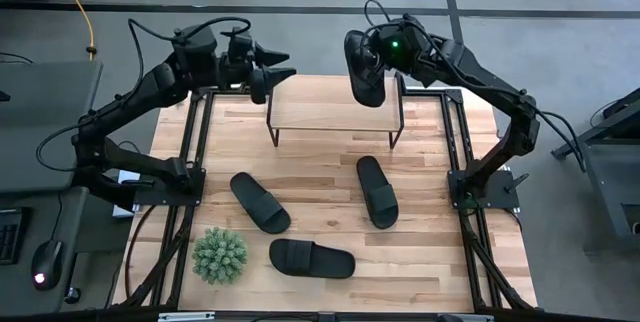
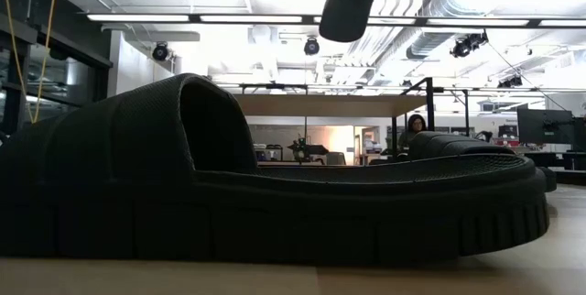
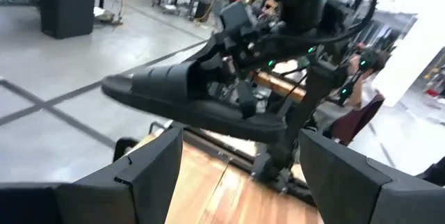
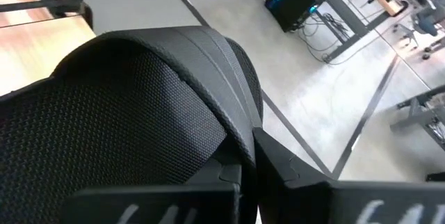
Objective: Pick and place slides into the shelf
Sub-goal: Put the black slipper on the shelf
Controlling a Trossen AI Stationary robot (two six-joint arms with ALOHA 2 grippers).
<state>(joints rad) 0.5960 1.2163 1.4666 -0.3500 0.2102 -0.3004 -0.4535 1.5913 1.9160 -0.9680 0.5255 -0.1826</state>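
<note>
Right pincer point(image 1: 372, 60) grasps one slide point(image 1: 364, 74), raised over shelf point(image 1: 335, 110) right end, we judge for placing. Left pincer point(image 1: 270, 70) released, waiting by shelf's left end. Three slides point(image 1: 260, 202) on worktop point(image 1: 430, 262).

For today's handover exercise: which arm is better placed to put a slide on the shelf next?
Right. The right gripper already holds a slide raised above the shelf; the left gripper hangs open and empty beside the shelf's left end.
</note>
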